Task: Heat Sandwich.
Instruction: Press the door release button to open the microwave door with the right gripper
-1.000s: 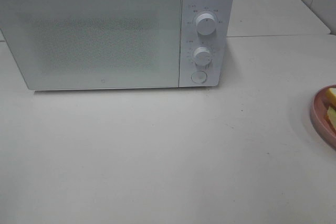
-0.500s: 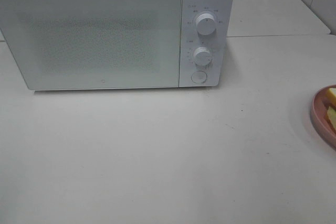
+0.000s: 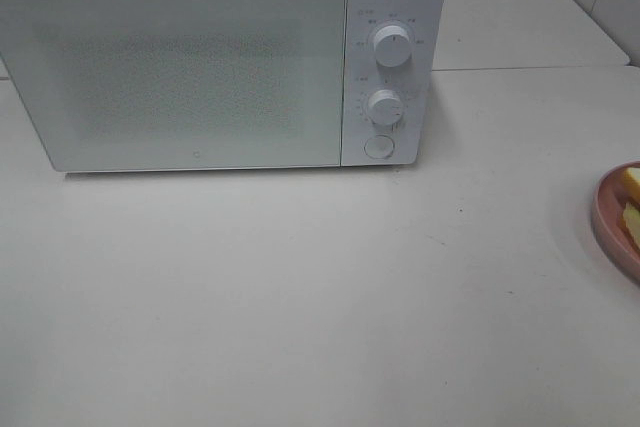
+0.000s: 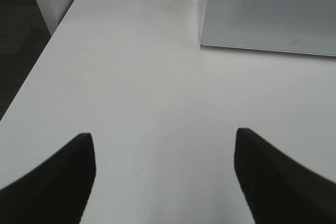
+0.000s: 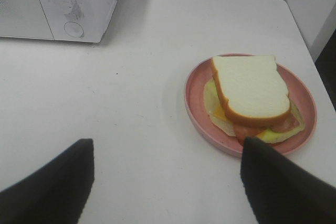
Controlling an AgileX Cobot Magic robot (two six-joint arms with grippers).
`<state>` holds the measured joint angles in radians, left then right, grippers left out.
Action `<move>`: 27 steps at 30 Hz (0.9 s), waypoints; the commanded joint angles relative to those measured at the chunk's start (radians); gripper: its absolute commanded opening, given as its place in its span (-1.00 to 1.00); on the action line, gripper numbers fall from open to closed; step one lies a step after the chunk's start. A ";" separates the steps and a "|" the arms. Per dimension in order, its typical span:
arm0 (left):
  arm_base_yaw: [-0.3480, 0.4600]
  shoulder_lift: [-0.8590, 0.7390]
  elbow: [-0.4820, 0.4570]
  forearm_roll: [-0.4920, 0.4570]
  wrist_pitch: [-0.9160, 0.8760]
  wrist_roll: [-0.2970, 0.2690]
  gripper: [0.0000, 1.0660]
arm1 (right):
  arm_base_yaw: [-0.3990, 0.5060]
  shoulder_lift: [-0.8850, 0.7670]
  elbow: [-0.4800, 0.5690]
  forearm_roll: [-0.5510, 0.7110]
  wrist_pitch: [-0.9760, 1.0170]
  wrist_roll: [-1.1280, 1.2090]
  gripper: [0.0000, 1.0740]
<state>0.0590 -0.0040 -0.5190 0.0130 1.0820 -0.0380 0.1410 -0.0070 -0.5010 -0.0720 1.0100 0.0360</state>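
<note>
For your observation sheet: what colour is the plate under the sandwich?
Pink; the plate shows best in the right wrist view.

High overhead view; both wrist views toward microwave [image 3: 200, 67]

From the high camera, the microwave [image 3: 200, 67] loses its left end and top to the frame's edge, and its speckled door [image 3: 180, 72] hides the inside. The markings round its two dials [image 3: 392, 45] are too small to read. Well off to the microwave's dial side, the pink plate [image 3: 603, 215] is sliced by the edge, and only yellow scraps of the sandwich [image 3: 630, 185] show. In the wrist views, the left gripper [image 4: 163, 135] and right gripper [image 5: 168, 141] each show only two dark fingertips, the rest cut away.
</note>
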 commanded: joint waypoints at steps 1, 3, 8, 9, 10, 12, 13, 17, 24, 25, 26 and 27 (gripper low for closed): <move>-0.007 -0.004 0.003 0.000 -0.013 0.001 0.33 | 0.000 -0.025 0.002 0.005 -0.013 -0.016 0.40; -0.007 -0.004 0.003 0.000 -0.013 0.001 0.33 | 0.000 -0.025 0.002 0.005 -0.013 -0.016 0.40; -0.007 -0.004 0.003 0.000 -0.013 0.001 0.33 | 0.000 -0.025 0.002 0.005 -0.013 -0.016 0.40; -0.007 -0.004 0.003 0.000 -0.013 0.001 0.33 | 0.000 -0.025 0.002 0.005 -0.013 -0.016 0.40; -0.007 -0.004 0.003 0.000 -0.013 0.001 0.33 | 0.000 -0.025 0.002 0.005 -0.013 -0.016 0.40; -0.007 -0.004 0.003 0.000 -0.013 0.001 0.33 | 0.000 -0.025 0.002 0.005 -0.013 -0.016 0.40; -0.007 -0.004 0.003 0.000 -0.013 0.001 0.33 | 0.000 -0.025 0.002 0.005 -0.013 -0.016 0.40; -0.007 -0.004 0.003 0.000 -0.013 0.001 0.33 | 0.000 -0.025 0.002 0.005 -0.013 -0.016 0.40; -0.007 -0.004 0.003 0.000 -0.013 0.001 0.33 | -0.001 -0.025 0.002 0.002 -0.013 -0.012 0.40; -0.007 -0.004 0.003 0.000 -0.013 0.001 0.33 | -0.001 -0.025 0.002 0.002 -0.013 -0.012 0.40; -0.007 -0.004 0.003 0.000 -0.013 0.001 0.33 | -0.001 -0.025 0.002 0.002 -0.013 -0.012 0.40; -0.007 -0.004 0.003 0.000 -0.013 0.001 0.33 | -0.001 -0.025 0.002 0.002 -0.013 -0.012 0.40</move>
<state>0.0590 -0.0040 -0.5190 0.0130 1.0820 -0.0380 0.1410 -0.0070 -0.5010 -0.0650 1.0100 0.0340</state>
